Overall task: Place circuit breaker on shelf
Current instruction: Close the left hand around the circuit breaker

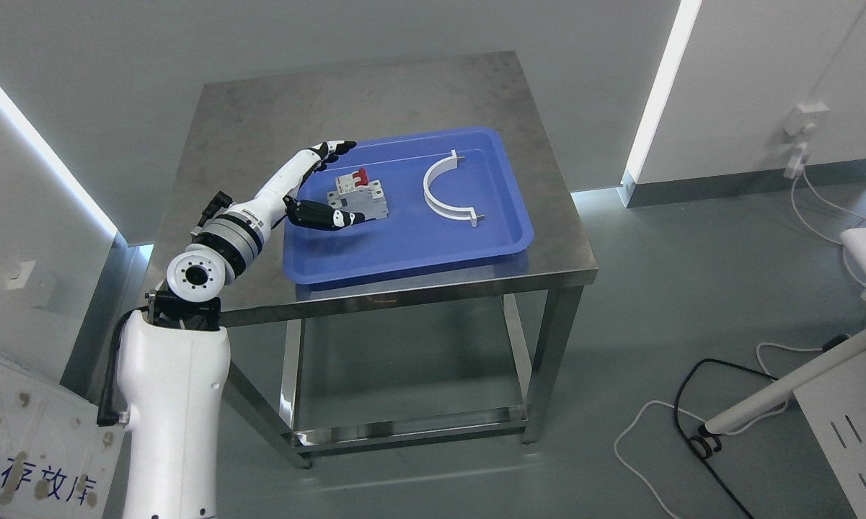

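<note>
A grey circuit breaker with a red switch lies in the left part of a blue tray on a steel table. My left hand reaches over the tray's left side, open around the breaker. The fingers are spread just behind it and the thumb lies just in front of it. I cannot tell whether they touch it. The right arm is out of view. No shelf is in view.
A white curved half-ring part lies in the tray to the right of the breaker. The steel table has a lower crossbar frame. Cables trail on the floor at the right. White equipment stands at the right edge.
</note>
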`<state>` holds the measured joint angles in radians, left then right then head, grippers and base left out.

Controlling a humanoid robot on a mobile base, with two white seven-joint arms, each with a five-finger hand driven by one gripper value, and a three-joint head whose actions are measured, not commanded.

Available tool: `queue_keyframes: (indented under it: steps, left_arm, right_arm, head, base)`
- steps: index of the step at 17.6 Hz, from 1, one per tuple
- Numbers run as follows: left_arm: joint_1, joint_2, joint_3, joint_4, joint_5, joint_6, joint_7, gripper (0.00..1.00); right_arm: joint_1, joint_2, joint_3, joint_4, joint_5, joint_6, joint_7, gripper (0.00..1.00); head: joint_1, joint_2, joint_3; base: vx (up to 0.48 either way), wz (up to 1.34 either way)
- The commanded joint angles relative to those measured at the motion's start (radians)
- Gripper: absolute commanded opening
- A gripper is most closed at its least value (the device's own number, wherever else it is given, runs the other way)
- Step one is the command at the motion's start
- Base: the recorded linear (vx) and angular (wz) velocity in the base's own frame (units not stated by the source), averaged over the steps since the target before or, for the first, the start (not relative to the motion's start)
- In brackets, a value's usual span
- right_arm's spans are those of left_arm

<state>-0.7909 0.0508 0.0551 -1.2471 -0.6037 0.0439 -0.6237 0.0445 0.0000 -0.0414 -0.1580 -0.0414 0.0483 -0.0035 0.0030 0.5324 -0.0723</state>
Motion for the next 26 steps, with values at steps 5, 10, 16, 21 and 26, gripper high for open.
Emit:
queue_keyframes:
  steps: [5, 10, 16, 21, 26]
  left_arm:
    - [-0.037, -0.012, -0.044, 0.122, -0.085, -0.001, 0.007, 0.73]
    - [-0.033, -0.019, -0.038, 0.149, -0.085, -0.002, 0.006, 0.65]
    - [-0.034, -0.033, -0.002, 0.195, -0.084, -0.033, 0.013, 0.51]
    - [-0.036, -0.033, 0.06, 0.235, -0.084, -0.152, 0.036, 0.31]
    - [-0.036, -0.033, 0.132, 0.267, -0.076, -0.263, 0.05, 0.14]
  right_arm:
    - [0.0, -0.017, 0.0, 0.0, 0.0, -0.001, 0.0, 1.0]
    - [0.0, -0.017, 0.0, 0.0, 0.0, -0.001, 0.0, 1.0]
    - [0.0, -0.017, 0.0, 0.0, 0.0, -0.001, 0.0, 1.0]
    - [0.0, -0.017, 0.0, 0.0, 0.0, -0.001, 0.0, 1.0]
    - [0.0, -0.017, 0.0, 0.0, 0.0, -0.001, 0.0, 1.0]
  head:
    - [0.0, 0.0, 0.0]
    - [0.0, 0.0, 0.0]
    - [0.0, 0.0, 0.0]
    - [0.0, 0.0, 0.0]
    - [0.0, 0.0, 0.0]
  base:
    - [0.0, 0.0]
    - [0.0, 0.0]
    - [0.0, 0.0]
    - [0.0, 0.0]
    - [0.001, 0.01]
